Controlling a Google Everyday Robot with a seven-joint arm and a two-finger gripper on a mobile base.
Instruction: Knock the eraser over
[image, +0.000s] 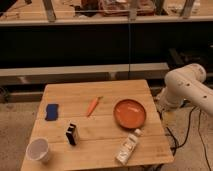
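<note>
The eraser (72, 134), a small black block with a pale face, stands upright on the wooden table (100, 92), near the front left. My gripper is partly hidden by the arm. A white arm segment (186, 86) shows at the right edge, beyond the table's right side and well away from the eraser.
A white cup (39, 149) stands at the front left corner, close to the eraser. A flat blue pad (51, 111) lies at the left, an orange carrot (93, 106) in the middle, an orange plate (130, 113) to the right, and a white bottle (128, 147) on its side at the front right. Shelving runs behind.
</note>
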